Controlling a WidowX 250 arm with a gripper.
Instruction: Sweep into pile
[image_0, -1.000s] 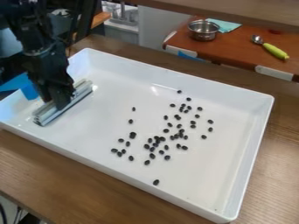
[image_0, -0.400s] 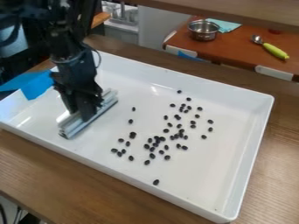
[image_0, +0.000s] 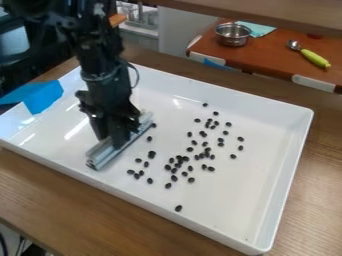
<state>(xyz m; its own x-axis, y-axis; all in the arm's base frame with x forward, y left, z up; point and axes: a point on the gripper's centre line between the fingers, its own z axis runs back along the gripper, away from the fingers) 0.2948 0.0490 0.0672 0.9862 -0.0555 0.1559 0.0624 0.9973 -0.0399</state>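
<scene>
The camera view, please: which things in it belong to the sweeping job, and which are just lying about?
For the job: gripper, grey bar, black beans, white tray.
Just lying about: metal pot, teal cloth, green-handled spoon.

1. The tray (image_0: 224, 212) is plain white, with brighter white streaks of glare.
2. The beans (image_0: 174, 178) are black, making dark specks against the white.
3. The bar (image_0: 101, 156) is silvery grey, with lighter and darker stripes along its length.
4. The arm (image_0: 107, 82) and its gripper (image_0: 117, 137) are black.
5. The worktop (image_0: 93, 200) is mid-brown, with streaky wood grain.
6. The sheet-like piece (image_0: 45, 96) at the tray's left corner is bright blue.
7. The side table (image_0: 274, 60) is reddish brown, with whitish edge pieces (image_0: 313, 83).
8. The pot (image_0: 232, 41) is shiny silver; the cloth (image_0: 260, 30) is pale teal.
9. The spoon (image_0: 315, 59) has a silver bowl and a lime-green handle.
</scene>
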